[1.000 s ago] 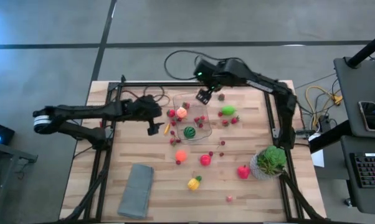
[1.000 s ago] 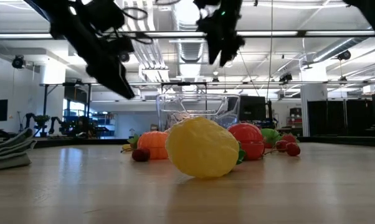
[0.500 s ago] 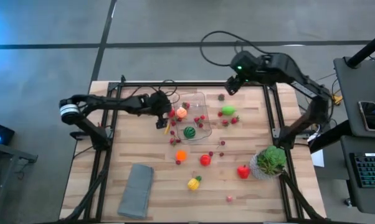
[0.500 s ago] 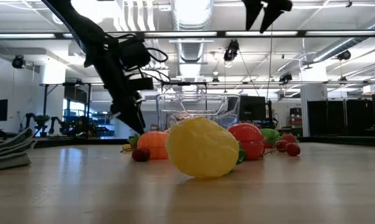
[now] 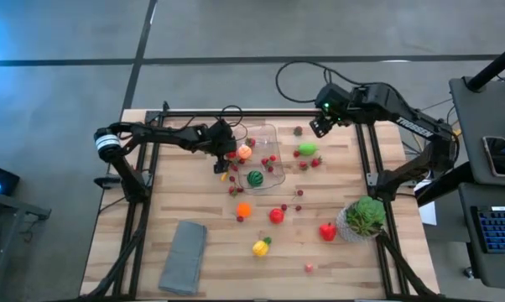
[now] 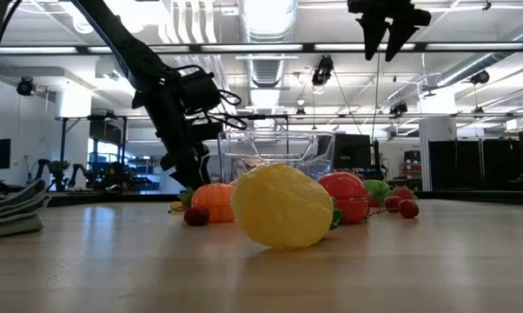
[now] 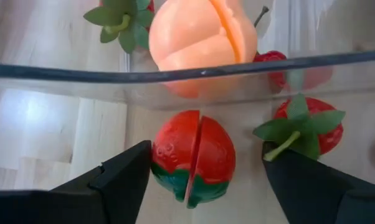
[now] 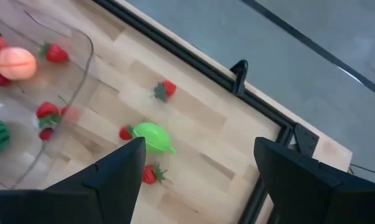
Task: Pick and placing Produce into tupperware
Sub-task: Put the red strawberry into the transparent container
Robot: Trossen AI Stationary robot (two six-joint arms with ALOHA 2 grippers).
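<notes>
grey cloth (image 5: 183, 257) front-left of table | potted plant (image 5: 364, 217) w/ white pot, right side

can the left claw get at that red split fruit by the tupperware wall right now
Probably yes. The left claw is open with the red split fruit sitting between its fingers on the table, just outside the tupperware wall; nothing lies between them.

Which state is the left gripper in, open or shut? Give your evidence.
Open. In the left wrist view, the left gripper has its fingers spread either side of a red produce piece, apart from it.

Your table, mid-sort

Your tupperware (image 5: 261, 158) sits centre-rear; loose produce (image 5: 275, 216) lies before it, cloth (image 5: 184, 256) front-left, plant (image 5: 363, 217) right.
</notes>
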